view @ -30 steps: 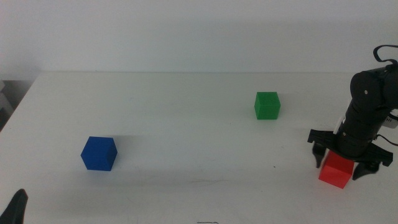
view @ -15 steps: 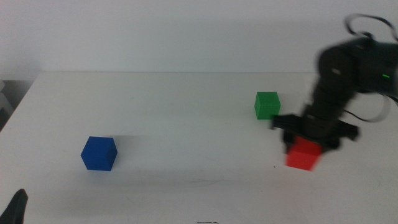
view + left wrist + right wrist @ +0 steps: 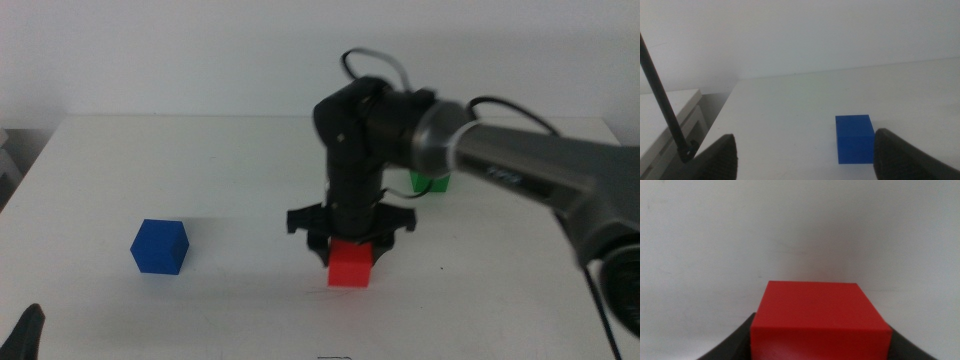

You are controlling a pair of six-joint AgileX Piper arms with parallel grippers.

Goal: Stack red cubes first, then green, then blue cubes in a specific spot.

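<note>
The right gripper (image 3: 349, 243) stood over the middle of the plain white tabletop (image 3: 230, 160), its long grey arm reaching in from three o'clock, and its two dark jaws were clamped on the small, matte, bright red cube (image 3: 350, 264). In the middle view the cube hung below the wrist at about six o'clock from the black joint, its lower edge at or just above the table; whether it touched the surface could not be told. The right wrist view showed the same red cube (image 3: 820, 317) filling the space between the jaws, one dark jaw pressed to each side, with bare white table beyond it.

The small solid green cube (image 3: 432, 184) sat on the table at about two o'clock from the red one, mostly hidden behind the arm so that only its lower part showed. The small deep blue cube (image 3: 159, 246) rested well apart at nine o'clock from the red cube, alone on the white surface.

The left gripper (image 3: 802, 157) waited raised at the table's near left corner, only a dark tip showing in the middle view at seven o'clock. Its jaws were spread wide with nothing between them, and the blue cube (image 3: 855, 138) lay on the table ahead of them, nearer one jaw.
</note>
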